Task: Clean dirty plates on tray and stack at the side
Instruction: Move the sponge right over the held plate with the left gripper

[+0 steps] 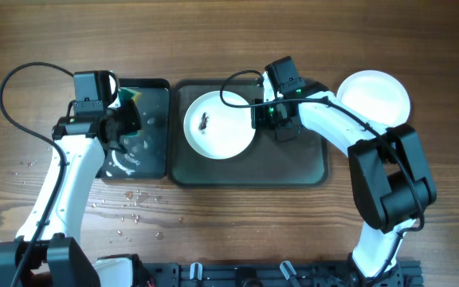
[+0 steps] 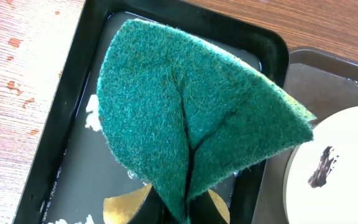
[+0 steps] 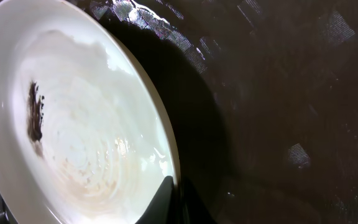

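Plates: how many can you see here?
2. A smeared plate on the tray; a clean plate on the table, far right. Another may hide under it.

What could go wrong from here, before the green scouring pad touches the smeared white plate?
The right gripper pinches the round white plate with the black smear only at its rim, so scrubbing pressure might make it slip or tip on the dark grey-green tray. The left gripper holds the folded green scouring pad over the wet glossy black tray; carried across, it may drip, as drops already lie on the wooden table.
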Robot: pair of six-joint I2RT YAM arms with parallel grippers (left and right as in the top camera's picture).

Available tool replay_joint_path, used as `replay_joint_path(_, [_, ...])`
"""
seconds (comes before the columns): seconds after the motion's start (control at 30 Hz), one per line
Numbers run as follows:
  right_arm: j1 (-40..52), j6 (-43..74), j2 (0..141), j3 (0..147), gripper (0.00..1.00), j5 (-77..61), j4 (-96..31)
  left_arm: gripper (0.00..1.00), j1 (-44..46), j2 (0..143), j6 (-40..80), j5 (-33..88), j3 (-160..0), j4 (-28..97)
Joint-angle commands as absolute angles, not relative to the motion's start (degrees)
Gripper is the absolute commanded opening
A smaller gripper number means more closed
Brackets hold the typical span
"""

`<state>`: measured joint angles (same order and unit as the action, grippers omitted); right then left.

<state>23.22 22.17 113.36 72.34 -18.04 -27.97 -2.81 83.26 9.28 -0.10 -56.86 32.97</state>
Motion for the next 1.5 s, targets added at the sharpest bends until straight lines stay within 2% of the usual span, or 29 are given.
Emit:
replay_joint_path(0.0, [23.94,21.15,112.27,72.25,0.04,-20.25,-27.4,0.04,-3.11,83.55,9.34,-2.33,-58.87,33.32])
replay_joint_path(0.37, [24.56,21.06,112.29,72.25,0.04,-22.13,-26.89,0.04,-3.01,89.17,7.2,-5.56,-74.52,47.94])
replay_joint_path(0.6, [24.75,21.1,112.27,72.25,0.04,-22.13,-26.85,0.04,1.06,92.62,8.32,1.69,-74.81,46.5])
replay_joint_path(0.9, [25.43,21.12,112.29,72.25,0.04,-22.13,-26.85,0.04,10.72,95.66,18.55,1.93,-74.78,44.99])
replay_joint_path(1.33, [25.93,21.08,112.29,72.25,0.04,-22.09,-26.65,0.04,17.06,103.96,21.98,2.11,-74.78,44.45])
replay_joint_path(1.4, [25.93,21.04,112.27,72.25,0.05,-22.06,-26.63,0.04,17.19,104.86,23.77,2.11,-74.78,44.49])
replay_joint_path(1.47, [25.93,21.06,112.29,72.25,0.11,-22.06,-26.61,0.04,17.21,105.41,24.97,2.11,-74.59,44.36])
